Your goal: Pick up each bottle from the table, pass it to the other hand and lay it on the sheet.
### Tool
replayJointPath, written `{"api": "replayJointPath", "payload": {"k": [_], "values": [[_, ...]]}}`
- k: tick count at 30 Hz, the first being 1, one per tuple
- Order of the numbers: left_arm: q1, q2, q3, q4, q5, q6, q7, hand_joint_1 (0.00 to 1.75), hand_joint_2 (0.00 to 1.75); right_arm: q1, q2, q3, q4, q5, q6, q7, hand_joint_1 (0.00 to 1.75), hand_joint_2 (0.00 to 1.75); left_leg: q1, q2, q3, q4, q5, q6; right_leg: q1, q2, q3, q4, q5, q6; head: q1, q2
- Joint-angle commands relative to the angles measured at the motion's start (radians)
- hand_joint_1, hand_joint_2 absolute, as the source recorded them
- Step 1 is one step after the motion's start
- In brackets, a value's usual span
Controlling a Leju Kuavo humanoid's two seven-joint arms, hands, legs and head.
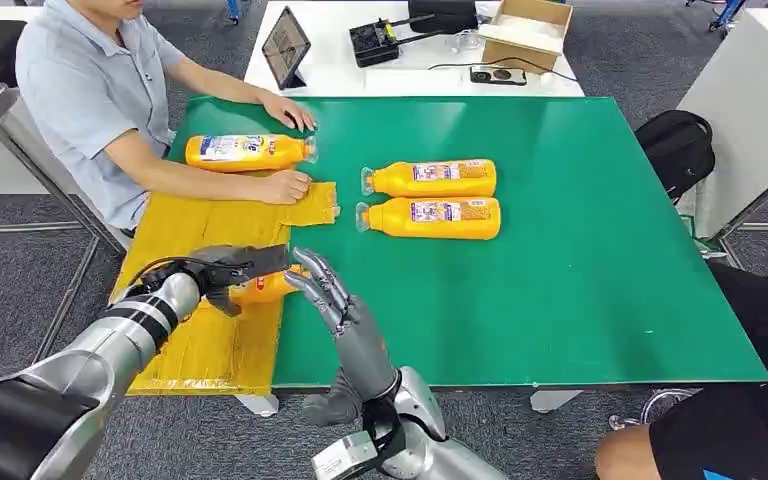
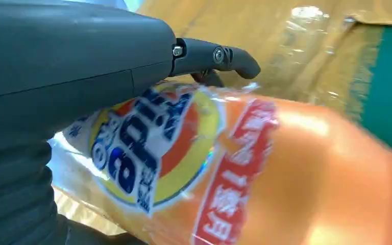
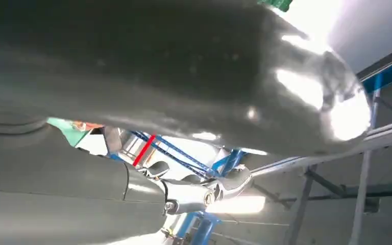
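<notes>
**Left robot hand gripping a bottle over the sheet**

So the left robot hand (image 1: 232, 272) is gripping an orange bottle (image 1: 265, 287) on its side, hanging right above the yellow sheet (image 1: 210, 340) at the worktop's (image 1: 580, 280) left edge. The wrist cam is showing the label up close with the fingers (image 2: 214, 55) wrapping over it. The right robot hand (image 1: 332, 300) is sitting just beside the bottle's end, fingers spread and holding nothing. Two more bottles (image 1: 430, 198) are lying side by side mid-worktop. A person (image 1: 90, 90) is resting hands by another bottle (image 1: 248, 152).
</notes>
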Motion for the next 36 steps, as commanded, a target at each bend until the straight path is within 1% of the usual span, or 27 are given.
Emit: {"api": "replayJointPath", "payload": {"k": [1,2,4,5,6,7,8,9,10,11,14,16,17,19,22,23,24,25,26,28,29,30,31,32,33,35,36], "values": [[-0.004,0.039,0.207,0.051,0.206,-0.176,-0.171,0.00,1.75,-0.038,-0.035,0.041,0.031,-0.022,-0.010,-0.032,0.00,0.00,0.000,0.005,0.002,-0.001,0.000,0.002,0.001,0.003,0.000,-0.001,0.002,-0.003,0.001,0.000],[0.003,0.048,0.223,0.035,0.228,-0.176,-0.211,0.00,1.75,-0.042,-0.037,0.048,0.031,-0.026,-0.014,-0.032,0.00,0.00,0.000,0.004,0.002,-0.001,0.000,0.001,0.001,0.003,0.001,-0.001,0.002,-0.002,0.000,0.000],[0.011,0.054,0.243,0.021,0.252,-0.170,-0.245,0.00,1.75,-0.043,-0.039,0.051,0.031,-0.026,-0.022,-0.032,0.00,0.00,0.000,0.005,0.003,-0.001,0.000,0.001,0.001,0.004,0.001,-0.001,0.002,-0.002,0.000,0.000],[0.022,0.057,0.270,0.006,0.291,-0.178,-0.284,0.00,1.75,-0.041,-0.041,0.051,0.020,-0.036,-0.031,-0.032,0.00,0.00,0.001,0.005,0.003,-0.001,0.000,0.001,0.001,0.004,0.001,-0.001,0.002,-0.003,0.001,0.000],[0.041,0.061,0.301,-0.020,0.337,-0.178,-0.338,0.00,1.75,-0.036,-0.044,0.051,0.002,-0.037,-0.051,-0.032,0.00,0.00,0.000,0.003,0.002,-0.001,0.000,0.001,0.000,0.002,0.001,0.000,0.001,-0.002,0.000,0.000],[0.060,0.065,0.319,-0.044,0.364,-0.167,-0.372,0.00,1.75,-0.031,-0.045,0.049,-0.008,-0.037,-0.065,-0.032,0.00,0.00,0.000,0.004,0.002,-0.001,0.000,0.001,0.001,0.003,0.001,-0.001,0.002,-0.003,0.001,0.000],[0.110,0.052,0.367,-0.125,0.414,-0.055,-0.475,0.00,1.75,-0.018,-0.041,0.029,-0.025,-0.034,-0.087,-0.032,0.00,0.00,0.000,0.003,0.001,-0.001,0.000,0.001,0.000,0.002,0.000,0.000,0.001,-0.001,0.000,0.000],[0.110,0.052,0.367,-0.125,0.414,-0.055,-0.475,0.00,1.75,-0.018,-0.041,0.029,-0.025,-0.034,-0.087,-0.032,0.00,0.00,0.000,0.004,0.002,-0.001,0.000,0.001,0.001,0.003,0.001,-0.001,0.001,-0.002,0.001,0.000],[0.146,0.031,0.375,-0.182,0.410,0.040,-0.511,0.00,1.75,-0.014,-0.042,0.026,-0.027,-0.038,-0.085,-0.032,0.00,0.00,0.000,0.002,0.001,-0.001,0.000,0.001,0.000,0.001,0.000,0.000,0.001,-0.001,0.000,0.000],[0.183,0.024,0.373,-0.254,0.399,0.110,-0.503,0.00,1.75,-0.013,-0.043,0.025,-0.022,-0.039,-0.078,-0.032,0.00,0.00,0.000,0.002,0.001,-0.001,0.000,0.001,0.001,0.001,0.001,-0.001,0.001,-0.002,0.001,0.000],[0.252,-0.008,0.423,-0.400,0.464,0.177,-0.535,0.00,1.75,-0.018,-0.044,0.039,-0.008,-0.026,-0.071,-0.032,0.00,0.00,0.000,0.001,0.002,-0.001,0.001,0.002,0.001,-0.001,0.002,-0.002,0.001,-0.002,0.000,0.000],[0.278,-0.023,0.444,-0.454,0.500,0.183,-0.539,0.00,1.75,-0.017,-0.040,0.041,-0.006,-0.017,-0.080,-0.032,0.00,0.00,0.000,0.001,0.001,-0.001,0.000,0.002,0.001,-0.001,0.001,-0.002,0.001,-0.002,0.001,0.000],[0.302,-0.041,0.470,-0.505,0.526,0.229,-0.568,0.00,1.75,-0.014,-0.036,0.031,-0.007,0.002,-0.087,-0.032,0.00,0.00,0.000,0.000,0.000,0.000,0.001,0.001,0.000,-0.001,-0.001,-0.001,0.001,-0.001,0.000,0.000],[0.331,-0.067,0.492,-0.567,0.573,0.246,-0.571,0.00,1.75,0.010,-0.021,-0.015,-0.022,0.031,-0.087,-0.032,0.00,0.00,0.000,-0.001,0.000,0.000,0.001,0.001,0.001,-0.002,0.000,-0.001,0.000,-0.001,0.001,0.000],[0.377,-0.099,0.531,-0.659,0.713,0.196,-0.538,0.00,1.75,0.089,0.018,-0.155,-0.116,0.128,-0.087,-0.032,0.00,0.00,0.000,0.000,-0.001,0.000,0.000,0.001,0.000,-0.001,-0.002,0.000,0.000,-0.001,0.001,0.000],[0.397,-0.107,0.538,-0.692,0.752,0.190,-0.525,0.00,1.75,0.117,0.029,-0.199,-0.145,0.161,-0.087,-0.032,0.00,1.75,0.001,0.000,-0.001,0.000,0.000,0.002,0.001,-0.002,0.000,-0.001,0.000,-0.003,0.001,0.000],[0.432,-0.120,0.545,-0.739,0.807,0.183,-0.502,0.00,1.75,0.158,0.045,-0.284,-0.170,0.223,-0.087,-0.032,0.00,1.75,0.001,-0.001,0.000,0.000,0.000,0.002,0.002,-0.004,0.000,-0.001,0.000,-0.004,0.001,0.000],[0.432,-0.120,0.545,-0.739,0.807,0.183,-0.502,0.00,1.75,0.158,0.045,-0.284,-0.170,0.223,-0.087,-0.032,0.00,1.75,0.000,-0.001,0.000,0.000,0.000,0.002,0.001,-0.003,0.000,-0.001,0.000,-0.004,0.001,0.000],[0.493,-0.129,0.546,-0.814,0.835,0.203,-0.492,0.00,1.75,0.193,0.030,-0.353,-0.177,0.276,-0.087,-0.032,0.00,1.75,0.001,-0.001,0.000,0.000,0.000,0.002,0.002,-0.003,0.000,-0.001,0.000,-0.004,0.000,0.000],[0.544,-0.138,0.551,-0.868,0.839,0.262,-0.465,0.00,1.75,0.221,0.020,-0.410,-0.185,0.280,-0.087,-0.032,0.00,1.75,0.000,0.000,0.001,-0.002,0.000,0.002,0.000,-0.002,0.001,-0.003,0.000,-0.001,0.000,0.000],[0.598,-0.147,0.555,-0.909,0.866,0.333,-0.404,0.00,1.75,0.262,0.015,-0.503,-0.203,0.318,-0.087,-0.032,0.00,1.75,0.000,-0.001,0.002,-0.002,0.000,0.002,0.001,-0.003,0.002,-0.003,0.000,-0.002,0.000,0.000],[0.620,-0.152,0.556,-0.927,0.883,0.369,-0.414,0.00,1.75,0.278,0.015,-0.544,-0.216,0.333,-0.087,-0.032,0.00,1.75,-0.001,0.000,0.004,-0.003,0.000,0.003,0.000,-0.002,0.004,-0.005,0.000,-0.002,0.000,0.000],[0.636,-0.155,0.555,-0.936,0.901,0.367,-0.422,0.00,1.75,0.287,0.005,-0.563,-0.227,0.331,-0.087,-0.032,0.00,1.75,0.000,0.000,0.004,-0.003,-0.001,0.003,0.001,-0.002,0.004,-0.005,0.000,-0.002,0.001,0.000],[0.672,-0.161,0.559,-0.962,0.967,0.344,-0.420,0.00,1.75,0.300,-0.007,-0.607,-0.230,0.325,-0.087,-0.032,0.00,1.75,0.000,0.000,0.002,-0.002,-0.001,0.003,0.000,-0.002,0.003,-0.004,0.000,-0.002,0.000,0.000],[0.717,-0.161,0.556,-0.996,1.006,0.347,-0.415,0.00,1.75,0.306,-0.006,-0.676,-0.198,0.341,-0.087,-0.032,0.00,1.75,-0.001,-0.001,0.001,-0.001,0.000,0.002,0.000,-0.002,0.001,-0.003,0.000,-0.001,0.001,0.000],[0.729,-0.160,0.553,-1.005,1.008,0.350,-0.419,0.00,1.75,0.304,-0.009,-0.691,-0.181,0.342,-0.087,-0.032,0.00,1.75,-0.001,0.001,0.003,-0.002,-0.001,0.003,0.000,-0.001,0.003,-0.005,0.001,-0.002,0.001,0.000],[0.765,-0.162,0.551,-1.032,1.007,0.352,-0.440,0.00,1.75,0.298,-0.034,-0.714,-0.131,0.323,-0.087,-0.032,0.00,1.75,-0.001,0.000,0.000,-0.001,-0.001,0.002,-0.001,-0.001,0.000,-0.003,0.000,-0.001,0.001,0.000]]}}
